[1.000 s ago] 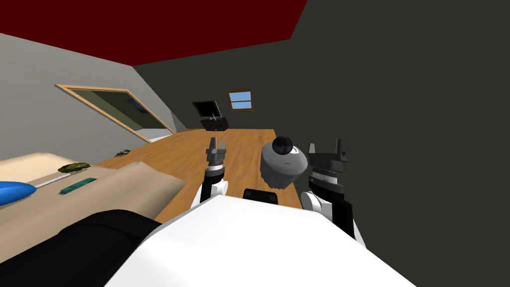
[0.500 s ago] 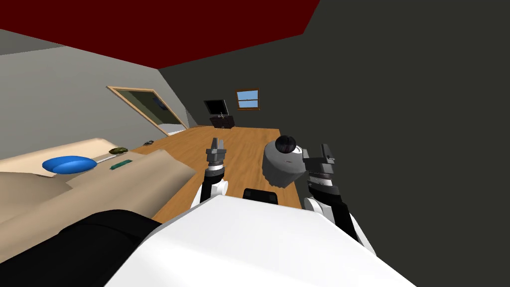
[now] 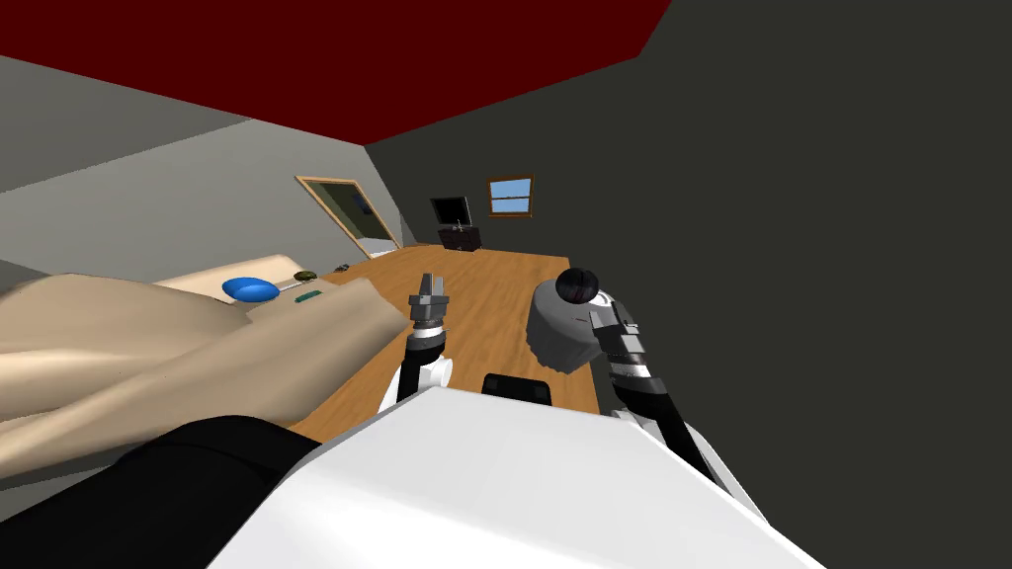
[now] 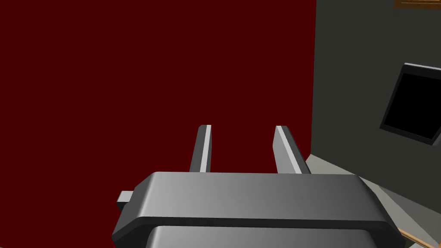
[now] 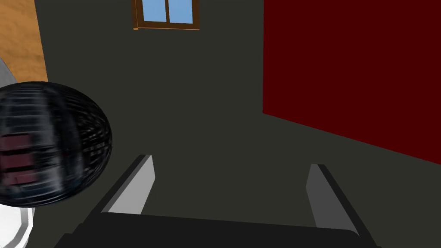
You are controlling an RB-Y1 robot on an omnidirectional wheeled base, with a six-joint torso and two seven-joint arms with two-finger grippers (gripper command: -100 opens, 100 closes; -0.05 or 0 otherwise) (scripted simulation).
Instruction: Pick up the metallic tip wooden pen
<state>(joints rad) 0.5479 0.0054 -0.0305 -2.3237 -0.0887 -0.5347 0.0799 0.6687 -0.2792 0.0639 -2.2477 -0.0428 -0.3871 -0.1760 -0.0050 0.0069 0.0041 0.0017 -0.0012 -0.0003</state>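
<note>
Brown wood floor down the middle, dark red ceiling up top, dark grey wall from one to five o'clock. At twelve o'clock, far off: small window with blue panes, black screen just beside it toward nine, low dark cabinet under the screen. Wood-framed opening at eleven o'clock.

At nine o'clock, big tan top, running from close by to far back. On its far end: round blue dish, small green flat thing at the dish's three o'clock, small dark olive lump at its two o'clock. Thin pale strip between dish and lump, too tiny to tell as the pen. Cannot pick out the pen's wood or shiny tip, so cannot tell its place for sure.

Left gripper held up over the floor, just toward nine o'clock from the middle, fingers a little apart, nothing between them. Right gripper toward four o'clock from the middle, near the grey wall, fingers spread wide, holding nothing.
</note>
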